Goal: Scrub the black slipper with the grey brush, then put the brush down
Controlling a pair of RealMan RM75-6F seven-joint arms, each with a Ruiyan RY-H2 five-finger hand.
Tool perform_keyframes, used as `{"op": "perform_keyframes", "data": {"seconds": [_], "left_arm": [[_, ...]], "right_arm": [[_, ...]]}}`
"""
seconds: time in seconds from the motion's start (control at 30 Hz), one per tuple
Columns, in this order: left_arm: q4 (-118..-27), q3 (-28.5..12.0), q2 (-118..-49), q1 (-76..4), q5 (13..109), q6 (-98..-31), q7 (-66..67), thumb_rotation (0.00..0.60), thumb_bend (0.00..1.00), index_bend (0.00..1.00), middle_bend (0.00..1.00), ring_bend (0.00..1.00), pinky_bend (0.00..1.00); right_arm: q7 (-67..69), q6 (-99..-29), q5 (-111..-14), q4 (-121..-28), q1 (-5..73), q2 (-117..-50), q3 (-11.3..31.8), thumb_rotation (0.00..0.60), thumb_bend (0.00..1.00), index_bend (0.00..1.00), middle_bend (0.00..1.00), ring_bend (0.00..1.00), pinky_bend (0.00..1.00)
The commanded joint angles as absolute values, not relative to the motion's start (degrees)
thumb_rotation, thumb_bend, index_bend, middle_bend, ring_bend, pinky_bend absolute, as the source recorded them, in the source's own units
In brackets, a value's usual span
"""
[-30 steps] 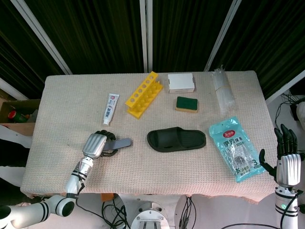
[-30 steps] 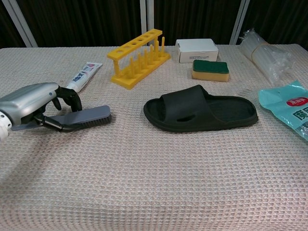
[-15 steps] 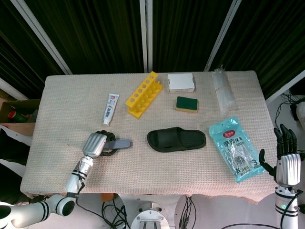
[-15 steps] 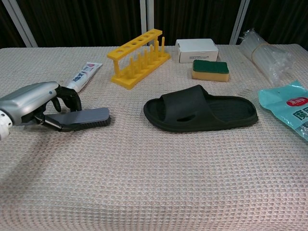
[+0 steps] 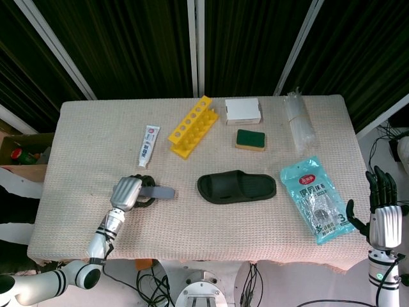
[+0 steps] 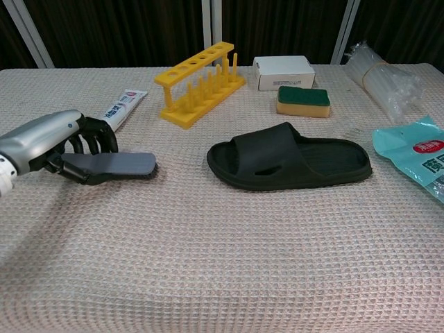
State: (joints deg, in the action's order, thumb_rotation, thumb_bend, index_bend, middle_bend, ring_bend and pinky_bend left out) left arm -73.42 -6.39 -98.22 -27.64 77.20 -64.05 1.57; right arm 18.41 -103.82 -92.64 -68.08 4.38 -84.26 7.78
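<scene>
Black rubber slipper (image 6: 288, 158) is shown lying flat near the middle of the beige waffle-weave tablecloth (image 6: 222, 263), toe end toward the left. Well apart to its left, the grey flat-backed brush (image 6: 114, 164) is grasped at its handle by the left hand (image 6: 48, 142), fingers curled around it, back face up and head pointed toward the slipper. The right hand (image 5: 383, 208) is seen upright beyond the table's right edge, fingers spread and holding nothing. A yellow plastic tube rack (image 6: 200, 80) and a green-topped sponge (image 6: 303, 100) are placed behind the slipper.
</scene>
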Motion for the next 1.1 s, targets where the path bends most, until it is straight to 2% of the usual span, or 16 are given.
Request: {"op": "perform_keyframes", "data": {"seconds": [0.03,0.27,0.43,0.57,1.1], "left_arm": [[-73.20,-6.74,-98.46,-27.46,78.07,-65.01,-1.56,0.600,0.32,0.63,0.63,0.50,0.56],[-72.25,-7.21,-99.04,-27.05,79.81,-66.71,-10.06,0.600,0.36,0.71,0.73,0.59,0.63],[-71.33,-7.15,-99.23,-27.02,80.89,-67.42,-13.73,0.600,0.38,0.75,0.77,0.63,0.66],[-71.19,-7.21,-99.34,-27.02,81.22,-67.65,-15.84,0.600,0.39,0.77,0.80,0.65,0.72],[-71.76,-7.49,-98.75,-27.10,81.51,-67.92,-19.50,0.600,0.40,0.78,0.80,0.66,0.72]], "right_arm": [[18.37,-103.79,-92.63,-68.12,4.39,-84.25,7.78,0.600,0.49,0.00,0.00,0.00,0.00],[18.33,-103.62,-92.55,-68.23,4.35,-84.20,7.73,0.600,0.48,0.00,0.00,0.00,0.00],[18.40,-103.50,-92.51,-68.17,4.34,-84.27,7.68,0.600,0.48,0.00,0.00,0.00,0.00],[18.40,-103.42,-92.51,-68.16,4.35,-84.30,7.66,0.600,0.48,0.00,0.00,0.00,0.00],[17.51,-102.85,-93.46,-68.79,5.02,-83.83,7.38,0.600,0.48,0.00,0.00,0.00,0.00]]}}
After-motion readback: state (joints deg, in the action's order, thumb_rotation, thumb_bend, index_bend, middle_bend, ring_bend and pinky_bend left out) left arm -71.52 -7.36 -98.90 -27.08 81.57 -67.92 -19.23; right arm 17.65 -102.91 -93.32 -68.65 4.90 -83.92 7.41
